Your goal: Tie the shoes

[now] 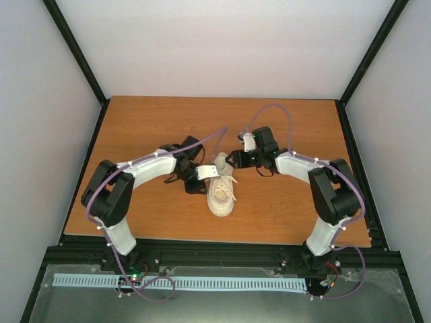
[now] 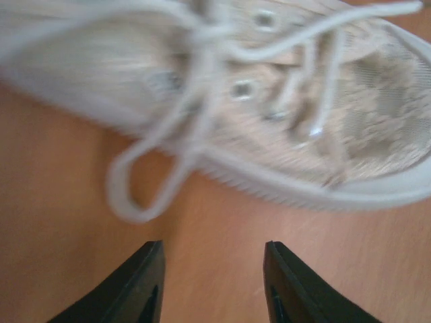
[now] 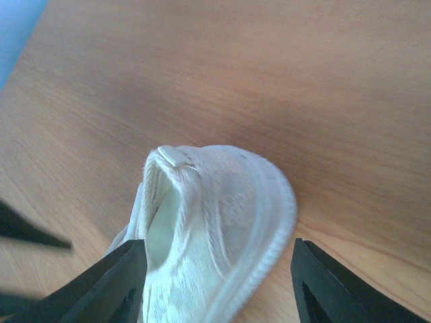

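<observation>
At frame centre lay the cream canvas low-top sneaker point(image 1: 221, 192), right gripper point(image 3: 219, 243) spread loosely round its heel, left gripper point(image 2: 214, 245) released, which I judged needed centring on the thin white lace loop point(image 2: 124, 195).

Sneaker point(image 1: 221, 196): cream woven canvas, matt; ribbed sole edge. Laces point(image 2: 202, 74): white cloth cord. Table point(image 1: 289, 128): smooth wood-grain, faint sheen.

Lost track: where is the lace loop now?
Left wrist view: the lace loop hangs over the sneaker's side edge, just ahead of the left gripper.
</observation>
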{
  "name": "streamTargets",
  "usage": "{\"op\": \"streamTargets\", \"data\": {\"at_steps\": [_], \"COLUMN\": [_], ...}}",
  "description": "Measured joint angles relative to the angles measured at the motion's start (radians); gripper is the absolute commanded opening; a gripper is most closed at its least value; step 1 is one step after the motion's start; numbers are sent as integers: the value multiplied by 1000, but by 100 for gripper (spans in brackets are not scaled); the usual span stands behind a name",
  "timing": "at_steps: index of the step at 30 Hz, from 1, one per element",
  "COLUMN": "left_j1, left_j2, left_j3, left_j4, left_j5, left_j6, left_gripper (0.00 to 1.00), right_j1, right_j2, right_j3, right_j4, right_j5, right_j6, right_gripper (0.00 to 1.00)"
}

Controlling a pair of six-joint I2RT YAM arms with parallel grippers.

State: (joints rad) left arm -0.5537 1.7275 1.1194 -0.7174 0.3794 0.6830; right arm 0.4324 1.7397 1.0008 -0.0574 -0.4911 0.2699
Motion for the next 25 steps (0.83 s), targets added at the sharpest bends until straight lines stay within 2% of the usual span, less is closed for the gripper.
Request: {"op": "streamTargets", "data": {"at_steps": [1,2,3,8,11,14,20,25], "left_j1": [34,76,134,341,443,506,554,555], "left_j2": [-21,-47,-81,-234,-341,-414,-436,-433], "left_j3": [7,17,28,23,-74,-200,-433,-492], "left_j4": [-8,-14,-13,70,211,337,583,689], "left_j5": [14,21,26,-18,-59,-119,-227,-261], "left_j6": [-3,-8,-25,-103,-197,-280,-403,-459], "left_gripper": [58,81,97,100,100,100,100,100], "right_j1": [-14,-36,-66,-320,-428,-436,-436,-436], "right_j2": [-39,-88,-142,-405,-510,-579,-670,-707], "right_j3": [-21,-46,-71,-188,-263,-343,-478,-515], "right_j4": [1,1,1,37,39,31,40,75], "right_j5": [9,18,28,91,195,305,473,534], "right_j6": [1,0,1,-19,-30,-39,-38,-33], "right_gripper": [91,99,100,100,100,100,100,100]}}
